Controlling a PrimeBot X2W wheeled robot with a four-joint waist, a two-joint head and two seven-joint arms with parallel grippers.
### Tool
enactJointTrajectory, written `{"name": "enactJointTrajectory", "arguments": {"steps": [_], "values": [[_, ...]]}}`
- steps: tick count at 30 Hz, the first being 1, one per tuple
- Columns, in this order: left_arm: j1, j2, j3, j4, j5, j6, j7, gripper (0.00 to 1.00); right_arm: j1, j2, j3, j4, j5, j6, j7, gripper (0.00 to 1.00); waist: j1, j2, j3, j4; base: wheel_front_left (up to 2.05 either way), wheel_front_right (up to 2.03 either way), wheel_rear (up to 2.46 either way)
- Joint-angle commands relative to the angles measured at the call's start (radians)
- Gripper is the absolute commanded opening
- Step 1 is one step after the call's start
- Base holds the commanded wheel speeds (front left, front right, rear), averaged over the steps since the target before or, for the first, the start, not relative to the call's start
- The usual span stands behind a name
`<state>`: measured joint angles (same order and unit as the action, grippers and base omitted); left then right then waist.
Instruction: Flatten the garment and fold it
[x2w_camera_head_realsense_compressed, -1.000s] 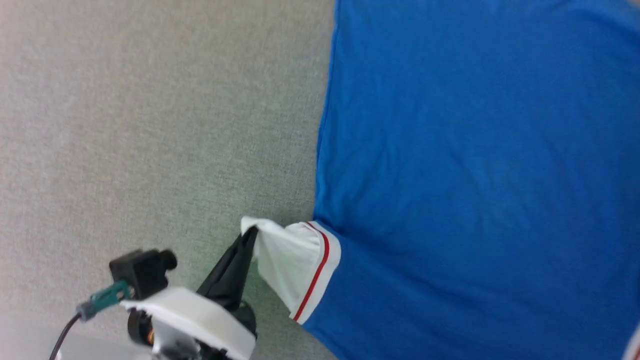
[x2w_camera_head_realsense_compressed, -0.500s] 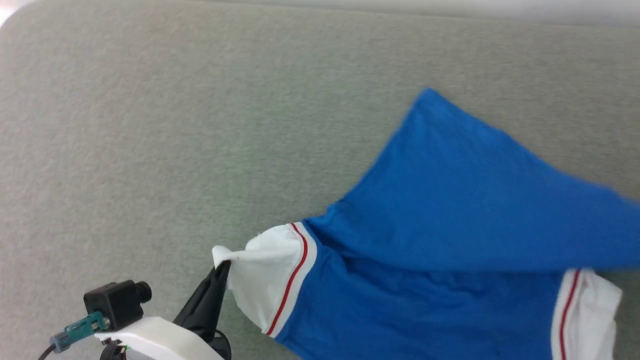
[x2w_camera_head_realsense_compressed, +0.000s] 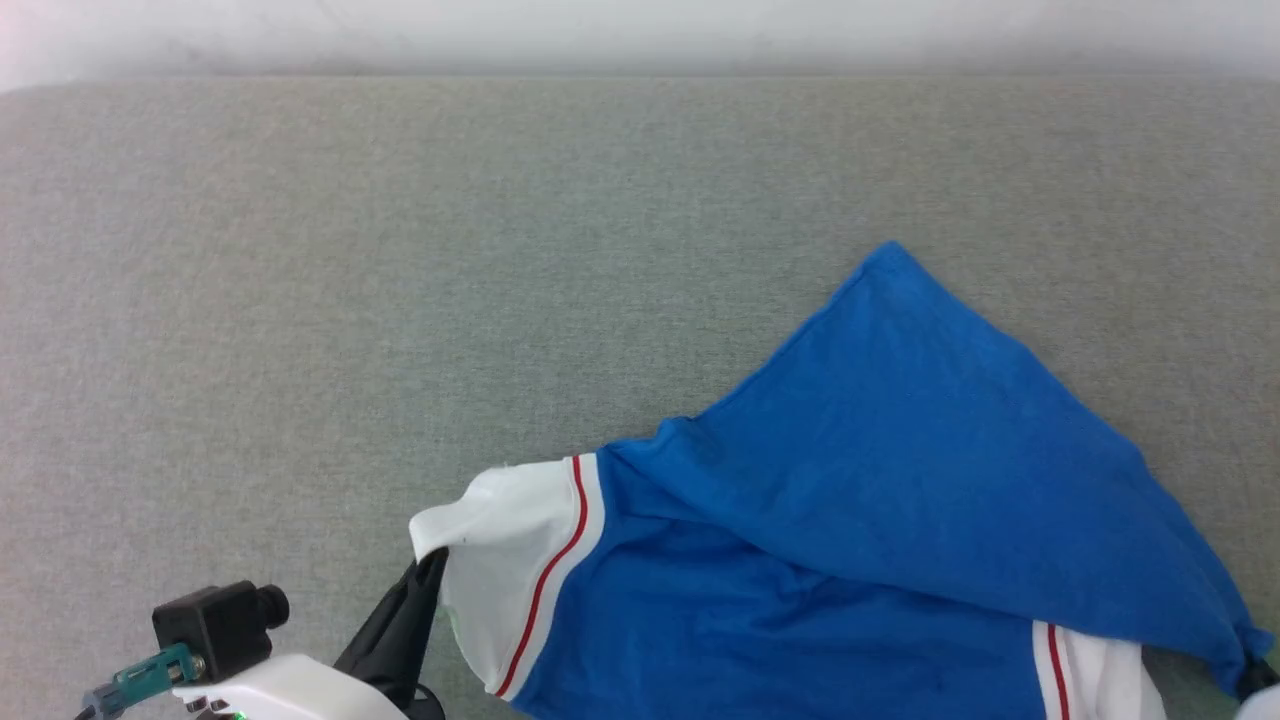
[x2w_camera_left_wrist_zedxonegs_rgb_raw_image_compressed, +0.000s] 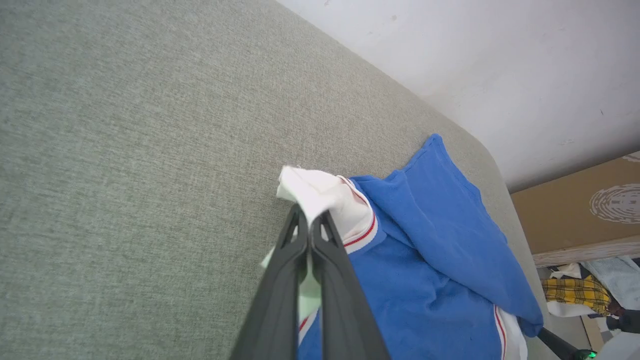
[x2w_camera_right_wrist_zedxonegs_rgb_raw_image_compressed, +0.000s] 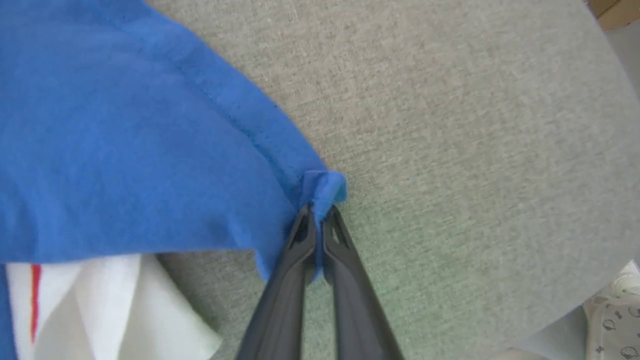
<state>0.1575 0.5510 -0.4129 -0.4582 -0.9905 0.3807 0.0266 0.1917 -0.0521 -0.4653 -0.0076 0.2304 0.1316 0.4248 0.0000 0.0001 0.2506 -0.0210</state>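
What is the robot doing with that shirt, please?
The robot is folding a blue shirt on a grey surface. Its left claw pinches the white sleeve; its right claw pinches a blue hem corner. A blue flap lies diagonally over the body, so the fold is partway done.

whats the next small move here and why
Probably open the right gripper to let go of the blue corner of the garment and take a new grip, leaving the flap lying diagonally over the body, while the left gripper holds the white sleeve.
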Motion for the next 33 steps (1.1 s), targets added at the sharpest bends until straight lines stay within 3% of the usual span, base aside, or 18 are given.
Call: {"name": "enactJointTrajectory", "arguments": {"steps": [1, 2, 3, 6, 10, 14, 18, 23, 33], "values": [[0.001, 0.009, 0.005, -0.005, -0.004, 0.006, 0.004, 0.00, -0.033, 0.002, 0.018, 0.032, -0.018, -0.001, -0.028, 0.41, 0.0000, -0.0001, -0.008, -0.011, 0.00, 0.00, 0.00], [-0.001, 0.009, 0.004, -0.005, -0.004, 0.007, 0.006, 0.00, -0.042, 0.002, 0.029, 0.051, -0.029, -0.001, -0.038, 0.62, 0.0000, -0.0001, -0.010, -0.012, 0.00, 0.00, 0.00], [-0.002, 0.009, 0.003, -0.006, -0.004, 0.007, 0.007, 0.00, -0.052, 0.002, 0.031, 0.059, -0.033, -0.001, -0.047, 1.00, 0.0000, -0.0001, -0.011, -0.012, 0.00, 0.00, 0.00], [-0.003, 0.007, -0.002, -0.006, -0.004, 0.004, 0.008, 0.00, -0.064, -0.008, 0.020, 0.017, -0.023, -0.001, -0.048, 1.00, 0.0000, -0.0001, -0.014, -0.005, 0.00, 0.00, 0.00], [-0.001, -0.007, -0.009, -0.001, -0.009, -0.006, -0.001, 0.00, -0.058, -0.035, -0.006, -0.184, 0.051, -0.001, 0.062, 1.00, 0.0000, -0.0001, -0.014, 0.017, 0.00, 0.00, 0.00], [-0.010, -0.023, -0.021, 0.010, -0.009, -0.024, -0.012, 0.00, -0.091, -0.128, 0.006, -0.401, 0.093, -0.001, 0.183, 1.00, 0.0000, -0.0001, 0.004, 0.053, 0.00, 0.00, 0.00], [-0.034, -0.040, -0.036, 0.029, -0.006, -0.044, -0.018, 0.00, -0.196, -0.200, 0.061, -0.472, 0.099, -0.001, 0.267, 1.00, 0.0000, -0.0001, 0.036, 0.097, 0.00, 0.00, 0.00], [-0.068, -0.061, -0.054, 0.046, 0.003, -0.062, -0.025, 0.00, -0.371, -0.270, 0.201, -0.391, 0.087, -0.001, 0.339, 1.00, 0.0000, -0.0001, 0.093, 0.152, 0.00, 0.00, 0.00], [-0.133, -0.102, -0.094, 0.073, 0.020, -0.087, -0.025, 0.00, -0.597, -0.419, 0.458, -0.041, 0.054, -0.001, 0.329, 1.00, 0.0000, -0.0001, 0.180, 0.261, 0.00, 0.00, 0.00]]}}
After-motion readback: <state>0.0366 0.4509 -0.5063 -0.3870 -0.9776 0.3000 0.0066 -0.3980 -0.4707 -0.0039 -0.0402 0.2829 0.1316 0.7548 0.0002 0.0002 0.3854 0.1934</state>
